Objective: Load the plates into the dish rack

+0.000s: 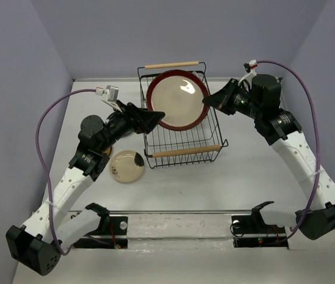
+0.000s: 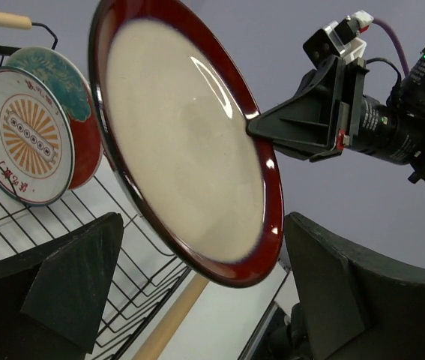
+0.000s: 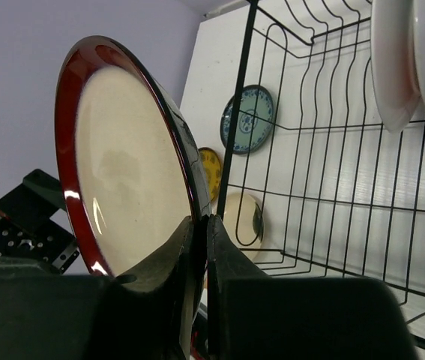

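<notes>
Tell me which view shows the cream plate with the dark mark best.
The top external view: the cream plate shows nearly whole on the table, left of the dish rack. The right wrist view catches only part of it through the rack wires. The left wrist view does not show it.

you get bright, even overhead light in the top view, with a white glare spot on the dark-red-rimmed plate (image 1: 178,100) and soft shadows on the table (image 1: 256,177). in your left wrist view the left fingers (image 2: 70,277) sit dark and blurred. in the right wrist view the right fingers (image 3: 160,292) are black, out of focus, and the dish rack (image 3: 236,112) wires bow.
</notes>
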`<state>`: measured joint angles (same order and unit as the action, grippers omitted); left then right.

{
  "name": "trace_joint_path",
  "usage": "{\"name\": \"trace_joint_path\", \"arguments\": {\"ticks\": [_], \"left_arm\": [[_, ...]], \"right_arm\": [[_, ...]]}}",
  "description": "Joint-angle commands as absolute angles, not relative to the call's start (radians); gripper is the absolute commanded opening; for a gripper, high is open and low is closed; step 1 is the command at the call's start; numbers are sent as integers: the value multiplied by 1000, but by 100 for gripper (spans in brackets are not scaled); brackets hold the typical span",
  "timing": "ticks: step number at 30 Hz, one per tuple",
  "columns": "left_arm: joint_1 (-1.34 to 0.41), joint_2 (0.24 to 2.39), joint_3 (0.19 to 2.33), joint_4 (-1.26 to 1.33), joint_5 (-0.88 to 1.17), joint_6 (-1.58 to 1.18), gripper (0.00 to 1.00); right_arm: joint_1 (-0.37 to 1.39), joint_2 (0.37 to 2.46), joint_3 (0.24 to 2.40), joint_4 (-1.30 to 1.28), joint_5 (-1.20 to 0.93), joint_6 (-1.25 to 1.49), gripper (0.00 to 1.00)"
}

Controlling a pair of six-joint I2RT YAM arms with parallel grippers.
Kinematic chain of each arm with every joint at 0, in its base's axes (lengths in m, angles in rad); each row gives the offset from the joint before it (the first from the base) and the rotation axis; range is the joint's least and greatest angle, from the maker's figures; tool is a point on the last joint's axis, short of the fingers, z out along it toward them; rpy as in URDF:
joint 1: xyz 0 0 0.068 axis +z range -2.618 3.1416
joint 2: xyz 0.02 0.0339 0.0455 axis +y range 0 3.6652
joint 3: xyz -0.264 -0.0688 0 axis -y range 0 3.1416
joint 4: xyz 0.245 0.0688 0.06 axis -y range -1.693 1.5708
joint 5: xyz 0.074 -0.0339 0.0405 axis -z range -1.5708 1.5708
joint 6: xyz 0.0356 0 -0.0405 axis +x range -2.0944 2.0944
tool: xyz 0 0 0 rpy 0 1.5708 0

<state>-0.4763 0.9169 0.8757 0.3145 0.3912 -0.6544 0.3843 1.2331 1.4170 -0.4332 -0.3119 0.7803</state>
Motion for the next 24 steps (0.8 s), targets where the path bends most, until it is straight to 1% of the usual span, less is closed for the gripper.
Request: {"name": "trace_joint_path", "arguments": {"ticks": [1, 4, 7, 8, 9, 10, 12, 13, 14, 15, 16, 17, 18, 19, 20, 24], "left_arm": [[-414, 877, 838, 480, 477, -742, 99], [-381, 877, 836, 476, 483, -753, 98], [-361, 900, 831, 479, 518, -768, 93], [-354, 903, 825, 491, 528, -775, 80], [-354, 902, 822, 500, 529, -779, 72], [-351, 899, 818, 508, 528, -782, 55], [-351, 882, 811, 518, 531, -784, 36], [-350, 874, 808, 520, 535, -781, 20], [-347, 859, 807, 520, 540, -779, 14], [-336, 850, 805, 520, 551, -776, 6], [-330, 835, 796, 522, 578, -775, 5], [-324, 834, 793, 522, 578, -776, 5], [-316, 819, 789, 526, 610, -779, 5], [-302, 812, 782, 532, 627, -794, 5], [-295, 793, 769, 552, 664, -804, 5], [-273, 749, 742, 591, 712, -859, 5]], "right_arm": [[420, 1183, 1471, -172, -342, 824, 7], [455, 1190, 1463, -140, -356, 828, 7], [471, 1206, 1468, -120, -377, 830, 7], [485, 1228, 1473, -112, -409, 831, 7], [498, 1241, 1477, -112, -420, 830, 7], [499, 1255, 1479, -113, -429, 831, 7], [520, 1282, 1480, -117, -437, 825, 7], [520, 1287, 1479, -117, -440, 818, 7], [520, 1290, 1477, -115, -462, 810, 9], [520, 1299, 1479, -103, -483, 786, 27], [520, 1308, 1483, -97, -547, 772, 38], [520, 1318, 1488, -97, -548, 758, 46], [520, 1328, 1493, -94, -628, 744, 53], [520, 1350, 1497, -92, -665, 735, 60], [520, 1357, 1494, -92, -716, 720, 63], [520, 1381, 1463, -98, -769, 675, 68]]}}
